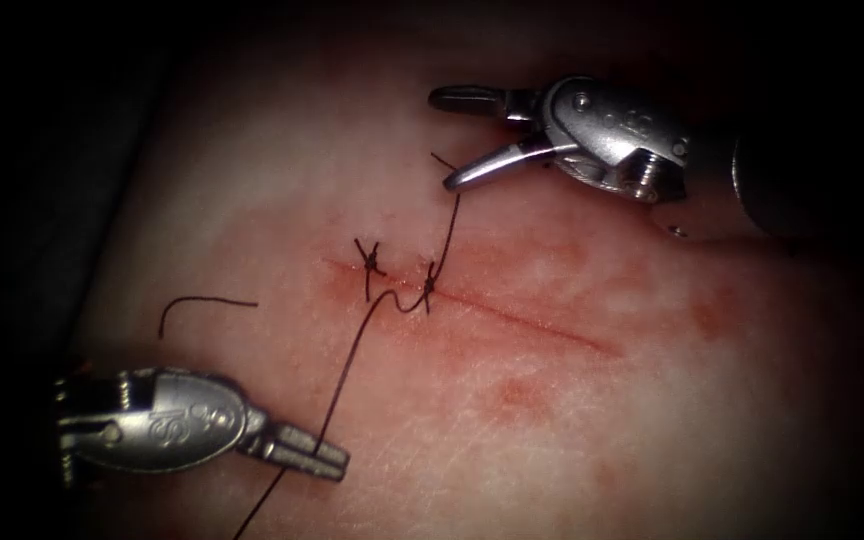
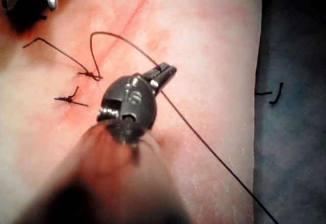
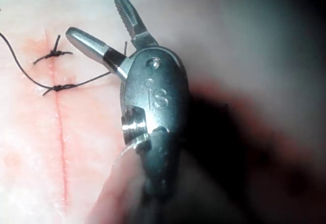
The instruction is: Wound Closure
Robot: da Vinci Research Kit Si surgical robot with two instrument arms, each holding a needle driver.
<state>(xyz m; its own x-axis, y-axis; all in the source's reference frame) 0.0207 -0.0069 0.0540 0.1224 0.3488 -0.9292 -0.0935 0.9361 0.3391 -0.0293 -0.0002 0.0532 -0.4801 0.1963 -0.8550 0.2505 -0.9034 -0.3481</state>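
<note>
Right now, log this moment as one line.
left tool: shut on thread | right tool: open, holds nothing | two knots on cut | tissue

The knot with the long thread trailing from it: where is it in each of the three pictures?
Endoscope view: the knot sits on the cut, right of the finished stitch.
Left wrist view: just beyond the left claw, which is shut on the thread.
Right wrist view: on the cut, beside the open, empty right claw.
Shared landmark: the finished stitch beside it.

Left claw closed on thread — beside the cut
</note>
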